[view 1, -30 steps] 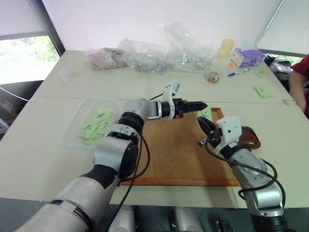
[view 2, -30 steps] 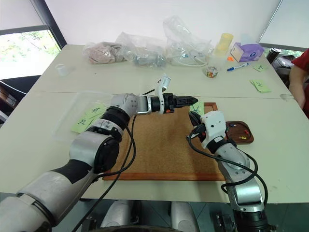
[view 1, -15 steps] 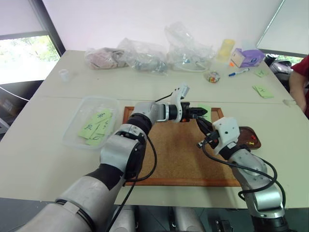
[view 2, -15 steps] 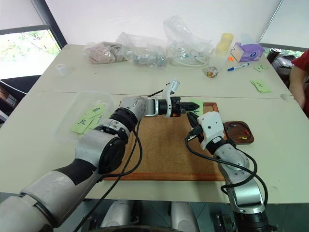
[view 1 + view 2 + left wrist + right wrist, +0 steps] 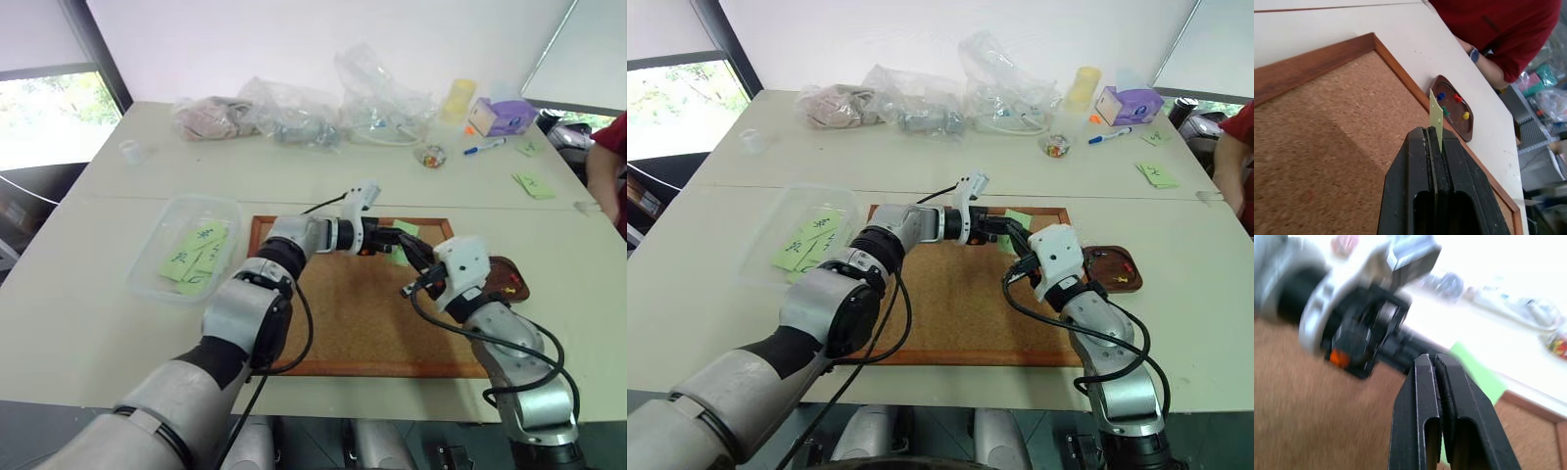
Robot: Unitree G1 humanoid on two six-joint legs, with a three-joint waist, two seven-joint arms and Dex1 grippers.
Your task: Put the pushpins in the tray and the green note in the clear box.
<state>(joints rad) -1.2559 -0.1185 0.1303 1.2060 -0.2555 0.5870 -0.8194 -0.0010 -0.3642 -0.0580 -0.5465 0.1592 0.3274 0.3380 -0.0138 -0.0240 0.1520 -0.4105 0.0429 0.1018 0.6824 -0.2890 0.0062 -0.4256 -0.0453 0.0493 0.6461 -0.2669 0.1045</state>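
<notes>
The light green square paper note (image 5: 1436, 116) stands on edge between the closed fingers of the left gripper (image 5: 1433, 137), pinched by one margin over the far right corner of the wood-framed cork board (image 5: 343, 323). It looks to be a thin, nearly weightless sheet: limp, easy to crease, and likely to flutter or slip from a shallow pinch if swung fast. The edge grip seen here seems the sensible hold, since a flat sheet offers nothing else to catch; a deeper bite on the margin would be safer than the corner alone. Whether any pin is left in it I cannot tell.

The right gripper (image 5: 1434, 363) is clenched on nothing, its fingers pressed together just beside the note and the left gripper.

Just past the board's right edge sits the small dark brown glossy tray (image 5: 1467, 128) with red, yellow, blue and green pushpins (image 5: 1458, 98) lying in it; they look hard, tiny and prone to rolling.

The shallow clear plastic box (image 5: 165, 238) lies on the pale worktop (image 5: 78, 323) left of the board, well apart from the note, and holds several green notes. A person in a red sleeve (image 5: 1498, 29) is at the worktop's right side.
</notes>
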